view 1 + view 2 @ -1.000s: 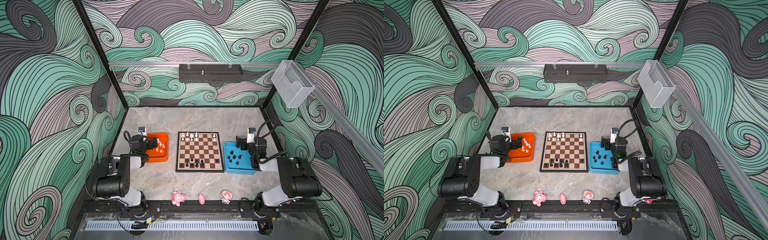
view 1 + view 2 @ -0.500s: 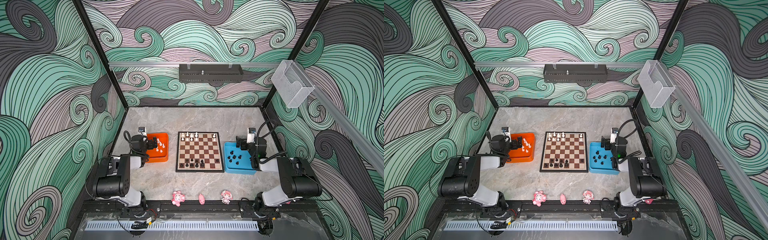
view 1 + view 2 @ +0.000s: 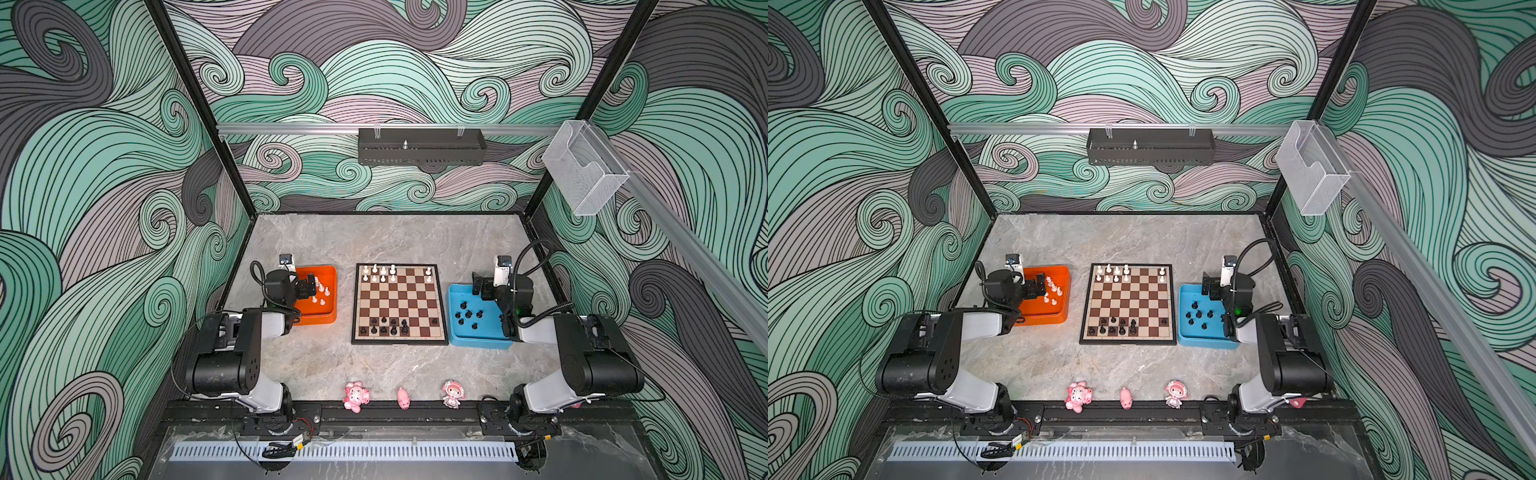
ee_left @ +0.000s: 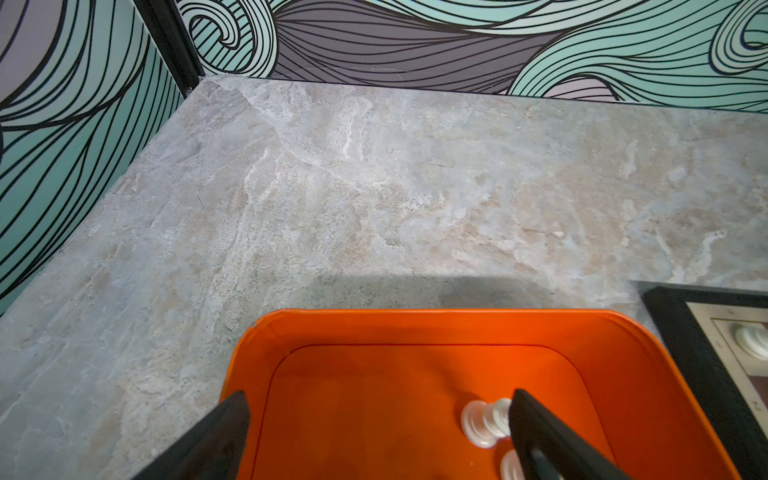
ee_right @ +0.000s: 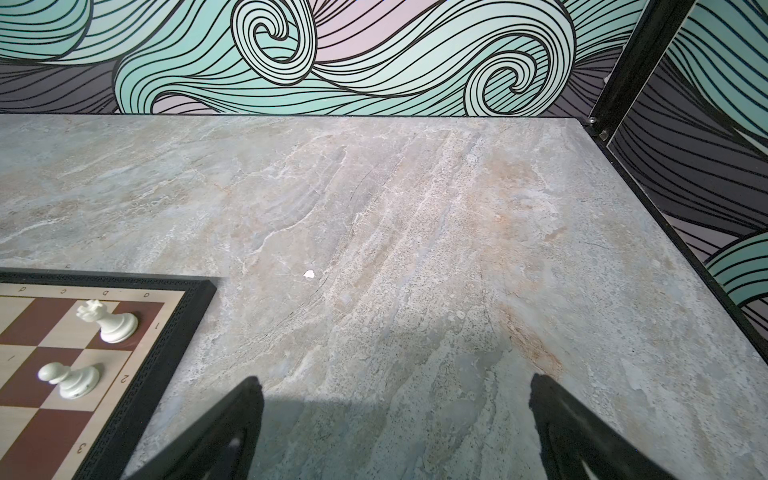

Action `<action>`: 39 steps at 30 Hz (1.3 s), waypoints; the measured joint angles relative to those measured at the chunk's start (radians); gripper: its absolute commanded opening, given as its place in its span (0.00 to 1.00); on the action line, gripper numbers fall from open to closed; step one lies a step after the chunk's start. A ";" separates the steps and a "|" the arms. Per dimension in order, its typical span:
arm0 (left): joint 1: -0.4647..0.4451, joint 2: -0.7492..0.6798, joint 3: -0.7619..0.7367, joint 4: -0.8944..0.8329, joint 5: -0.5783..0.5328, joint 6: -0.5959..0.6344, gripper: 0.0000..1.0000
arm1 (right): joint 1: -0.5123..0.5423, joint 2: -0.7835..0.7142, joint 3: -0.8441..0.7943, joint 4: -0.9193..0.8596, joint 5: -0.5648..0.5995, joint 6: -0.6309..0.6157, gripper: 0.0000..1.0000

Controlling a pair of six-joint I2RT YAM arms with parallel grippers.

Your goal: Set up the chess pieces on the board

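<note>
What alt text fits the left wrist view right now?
The open left gripper hangs over the orange tray, one finger beside white chess pieces in it. Beyond lies grey marble tabletop, with a black-framed chessboard corner at the edge.

Black-and-white jointed left arm [image 3: 224, 365]: elbow folded, forearm stretched forward; its black parallel-jaw left gripper [image 4: 379, 397], jaws spread wide. Black-and-white jointed right arm [image 3: 594, 365]: folded alike; its black right gripper [image 5: 395, 380], jaws wide apart.

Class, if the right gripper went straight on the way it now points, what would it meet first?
The right gripper, open, would probably meet the table first, short of the back wall; the board lies off to one side. Depth is hard to judge.
</note>
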 measured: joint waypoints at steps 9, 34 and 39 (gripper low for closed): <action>-0.001 -0.030 0.011 -0.063 -0.092 -0.028 0.99 | -0.005 -0.068 0.017 -0.109 -0.007 0.011 0.99; -0.085 -0.213 0.736 -0.961 0.277 0.026 0.99 | 0.072 -0.435 0.576 -1.257 -0.066 0.296 0.99; -0.188 0.047 1.001 -1.079 0.435 0.042 0.99 | 0.091 -0.413 0.579 -1.473 -0.023 0.280 0.99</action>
